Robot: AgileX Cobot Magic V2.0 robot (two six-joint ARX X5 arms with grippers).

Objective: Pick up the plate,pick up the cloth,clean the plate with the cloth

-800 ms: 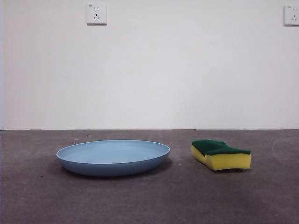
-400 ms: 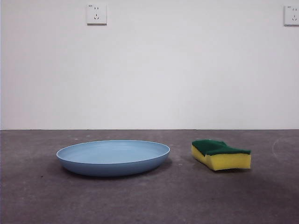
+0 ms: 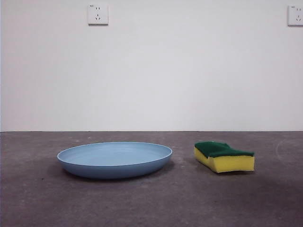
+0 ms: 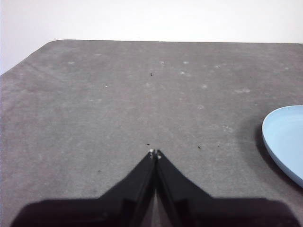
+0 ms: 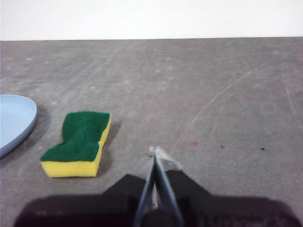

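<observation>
While nothing has been picked up yet, the plate sits flat on the table, and the cloth lies just beside the plate with its green side up, not touching it. Both arms wait off to the sides. The left tool has its two jaws pressed together and holds nothing; the plate pokes in at the edge of its view, so this tool is the nearer one to the plate. The right tool is pinched together too and holds nothing. From the plate, the cloth lies on the right tool's side, and its long way points away from that tool, so I think the right arm should fetch the cloth.
</observation>
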